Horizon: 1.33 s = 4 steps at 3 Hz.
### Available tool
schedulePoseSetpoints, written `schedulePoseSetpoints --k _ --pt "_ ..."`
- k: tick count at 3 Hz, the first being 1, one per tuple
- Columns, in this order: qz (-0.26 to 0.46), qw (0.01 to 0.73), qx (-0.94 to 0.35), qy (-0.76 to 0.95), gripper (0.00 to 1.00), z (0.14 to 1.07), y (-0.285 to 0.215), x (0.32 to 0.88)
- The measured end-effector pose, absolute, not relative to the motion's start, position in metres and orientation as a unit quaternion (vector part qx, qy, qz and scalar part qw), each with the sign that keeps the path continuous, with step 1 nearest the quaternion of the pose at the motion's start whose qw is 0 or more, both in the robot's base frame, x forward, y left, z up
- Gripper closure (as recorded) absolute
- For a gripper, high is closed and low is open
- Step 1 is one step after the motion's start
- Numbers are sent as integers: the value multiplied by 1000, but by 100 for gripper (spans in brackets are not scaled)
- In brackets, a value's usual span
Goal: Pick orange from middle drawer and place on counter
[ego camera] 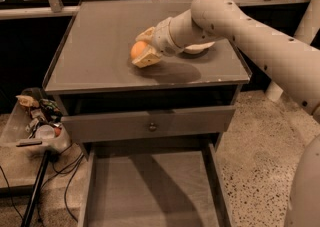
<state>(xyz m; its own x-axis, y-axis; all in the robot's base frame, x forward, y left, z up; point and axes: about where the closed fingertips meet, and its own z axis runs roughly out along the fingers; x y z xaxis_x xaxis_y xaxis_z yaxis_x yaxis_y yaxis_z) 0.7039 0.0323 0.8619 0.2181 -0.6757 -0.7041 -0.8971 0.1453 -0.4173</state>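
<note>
My gripper [141, 48] is over the middle of the counter [100, 36], reaching in from the right. It is opening around the orange [137, 50], with one cream finger [146, 34] behind the fruit and the other in front of it. The orange is at or just above the counter top; I cannot tell if it touches. The middle drawer [150, 191] is pulled out at the bottom of the view, and its grey floor is bare.
A white bowl [202, 47] sits on the counter behind my wrist, mostly hidden by the arm. A closed drawer front with a round knob [152, 126] lies between counter and open drawer. A clear bin of clutter [37, 121] and cables stand on the left.
</note>
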Motion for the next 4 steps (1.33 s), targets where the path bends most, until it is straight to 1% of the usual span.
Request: schedulePoseSetpoints --k 2,3,4 --pt "125 444 -642 613 12 862 32 704" --pt "125 444 -642 613 0 862 32 704" --pt "125 444 -642 613 0 862 33 704"
